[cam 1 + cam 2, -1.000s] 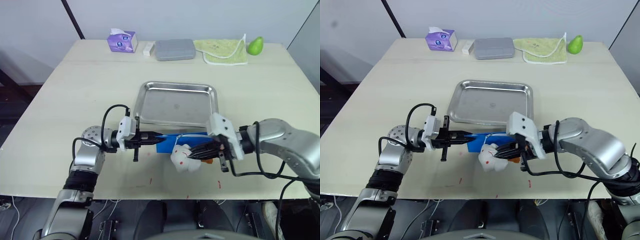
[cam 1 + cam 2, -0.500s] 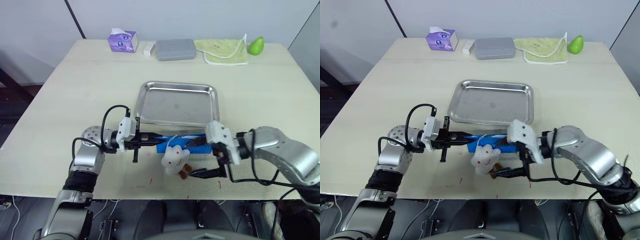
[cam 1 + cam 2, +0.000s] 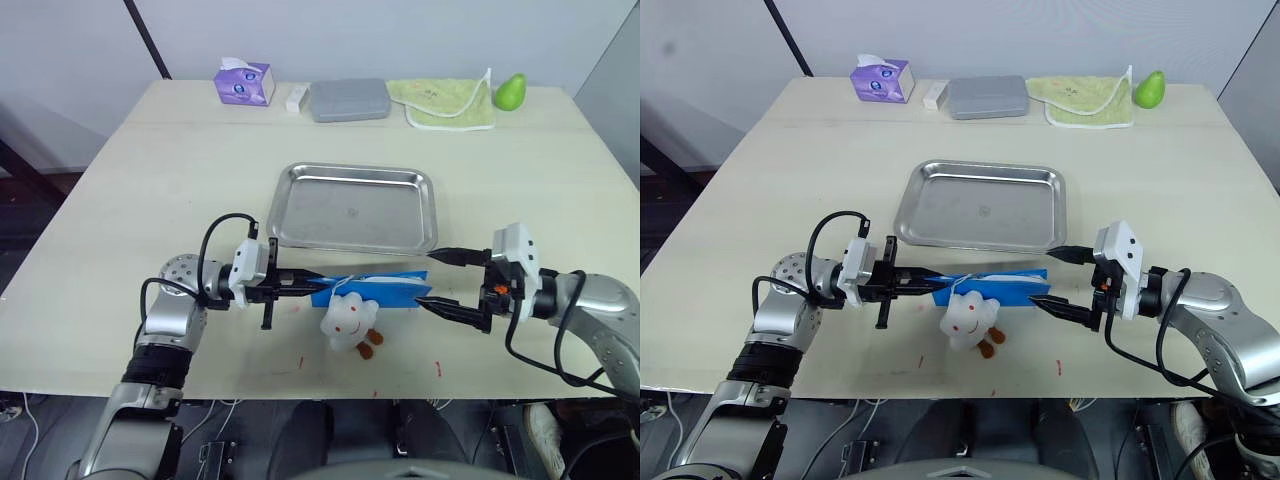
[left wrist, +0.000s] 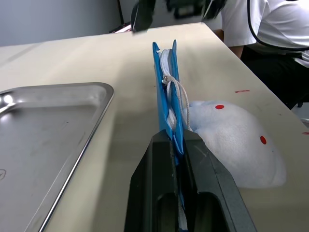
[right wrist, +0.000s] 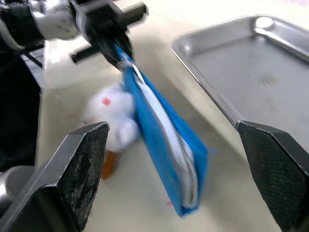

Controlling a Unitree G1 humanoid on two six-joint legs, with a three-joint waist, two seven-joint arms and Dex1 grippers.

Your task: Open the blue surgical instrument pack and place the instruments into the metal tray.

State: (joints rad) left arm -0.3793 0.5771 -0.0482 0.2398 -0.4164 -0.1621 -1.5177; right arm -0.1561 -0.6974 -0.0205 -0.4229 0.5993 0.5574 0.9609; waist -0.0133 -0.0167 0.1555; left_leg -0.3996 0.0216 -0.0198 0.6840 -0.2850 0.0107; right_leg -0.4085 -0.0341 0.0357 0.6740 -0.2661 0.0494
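The blue surgical instrument pack [image 3: 370, 288] stands on edge just in front of the metal tray [image 3: 350, 172]. My left gripper [image 3: 312, 283] is shut on the pack's left end, seen close up in the left wrist view [image 4: 170, 121]. My right gripper [image 3: 428, 276] is open at the pack's right end, its fingers [image 5: 82, 159] spread wide with that end between them but not gripped. A white string runs from the pack to a white plush toy [image 3: 345, 325] lying on the table in front of it. The tray is empty. The instruments are hidden.
Along the table's far edge stand a purple tissue box [image 3: 245, 82], a small white item [image 3: 297, 97], a grey case [image 3: 349, 99], a green-edged cloth [image 3: 450, 103] and a green pear [image 3: 511, 91]. Small red marks dot the table near its front edge.
My right gripper has opened, let go of the white toy and drawn back to the right. The toy now lies on the table. My left gripper still holds the pack.
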